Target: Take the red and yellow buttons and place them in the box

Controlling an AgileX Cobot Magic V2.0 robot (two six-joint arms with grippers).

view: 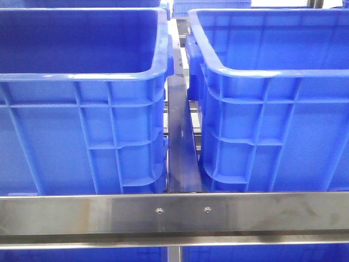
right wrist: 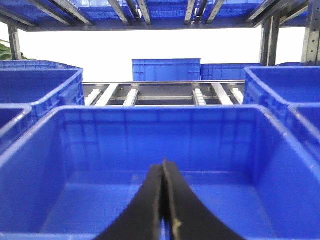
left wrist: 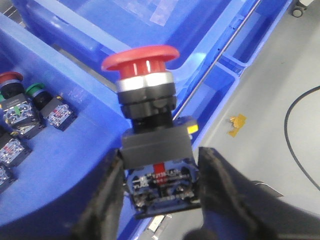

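The left end effector is clamped on a red mushroom-head push button, its two black fingers pressing the sides of the dark contact block at the base while the red cap and silver collar stand clear above them. The button hangs over the rim of a blue crate, with grey floor showing beyond, so the step in hand looks like the carry to the receiving box. To do it well, the squeeze on the block should stay firm, since the heavy cap sits well above the grip and could tip the part in the fingers; the arm should bring it fully over the crate's inside and lower it before the fingers part, so that it does not strike the wall or fall outside. In the left wrist view, a compartment beside the held part contains several other switches lying loose on its floor: a green-capped button, another with a red cap, and a few contact blocks near them; no yellow one can be made out there. The right end effector has its fingers pressed together with nothing between them, and it hangs over a large blue bin whose visible floor shows no parts. In the front view two tall blue crates stand side by side behind a steel rail, a narrow gap between them; their insides are hidden from that angle, and neither arm shows.
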